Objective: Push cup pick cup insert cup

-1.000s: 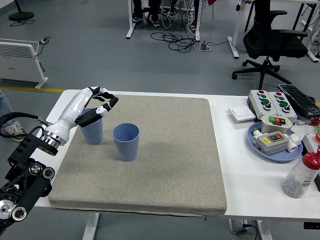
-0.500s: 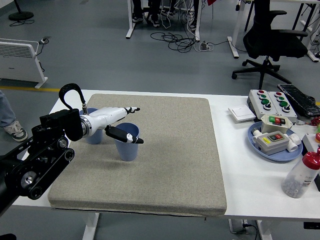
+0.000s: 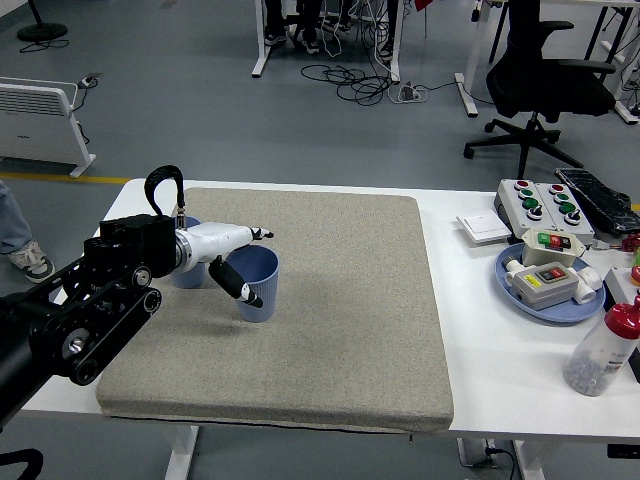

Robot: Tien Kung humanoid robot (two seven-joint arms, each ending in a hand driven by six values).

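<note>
On grey mat's left side: left hand [image 3: 238, 262] spread around upright blue ribbed plastic cup [image 3: 257, 284], thumb on near wall, fingers past rim, not clamped. Second blue cup [image 3: 189, 278] just left, behind wrist.

No text, label, brand, number or sign can be read anywhere.

Matt ribbed plastic cup [image 3: 258, 285] on a rough grey fabric mat [image 3: 330, 300], smooth white table [image 3: 480, 300]
</note>
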